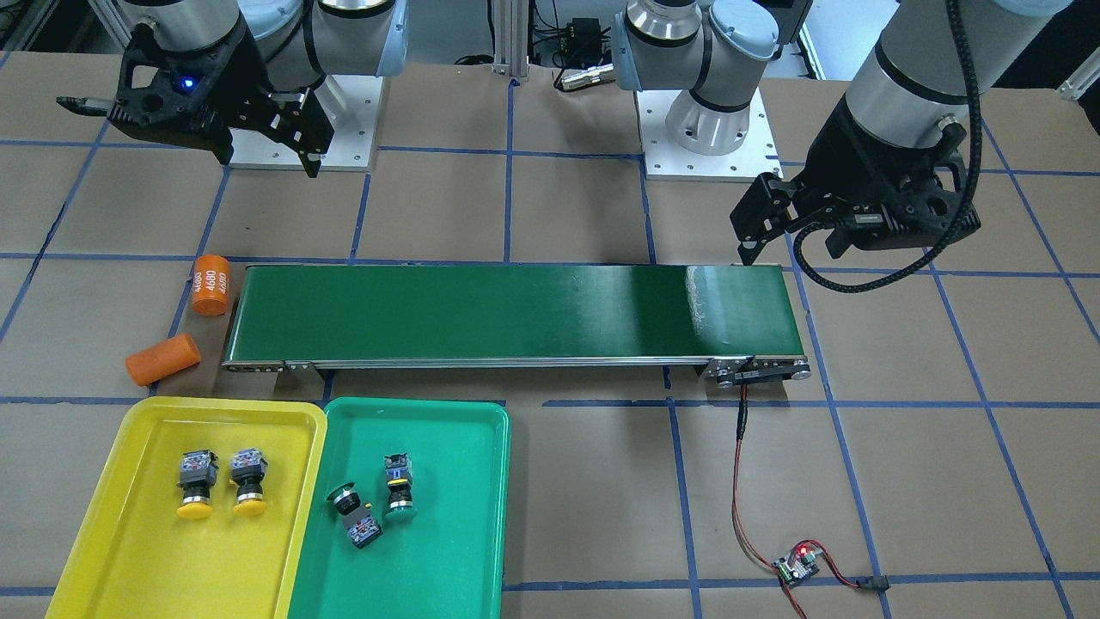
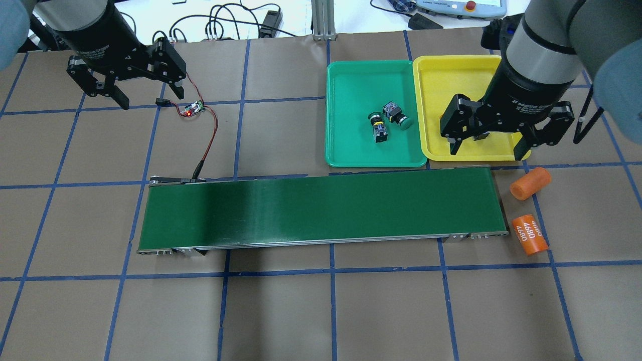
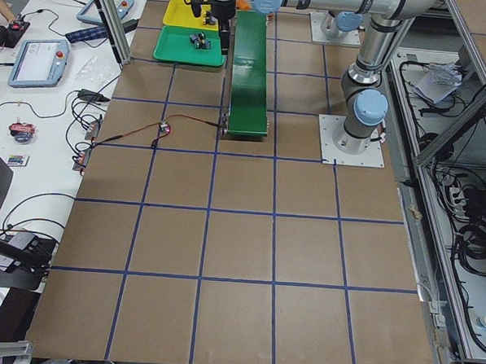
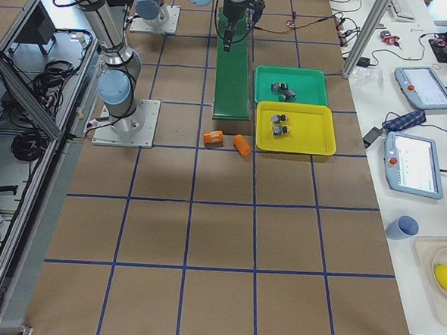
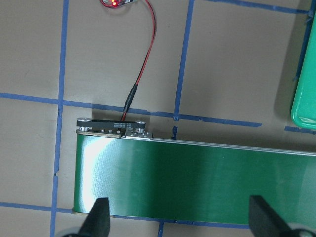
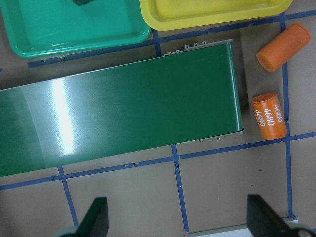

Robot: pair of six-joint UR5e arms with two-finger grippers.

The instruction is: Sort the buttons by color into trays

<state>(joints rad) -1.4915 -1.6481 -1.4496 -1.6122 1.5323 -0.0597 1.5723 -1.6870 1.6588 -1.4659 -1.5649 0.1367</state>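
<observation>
Exterior front-facing: you are seeing both yellow buttons (image 1: 195, 486) lying in the yellow tray (image 1: 146, 559), both green buttons (image 1: 398, 486) in the green tray (image 1: 447, 533). Overhead: the left end effector (image 2: 150, 98) and right end effector (image 2: 487, 150) are hanging released, empty. Right wrist: cylinders (image 6: 284, 48) are lying near the yellow tray; sweeping low risks rolling one into it.

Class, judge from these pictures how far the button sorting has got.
Done: both yellow-capped buttons lie in the yellow tray, both green-capped buttons in the green tray. In hand: nothing; the left gripper and right gripper are open and empty. Left: no button shows on the conveyor belt, so sorting looks complete.
</observation>
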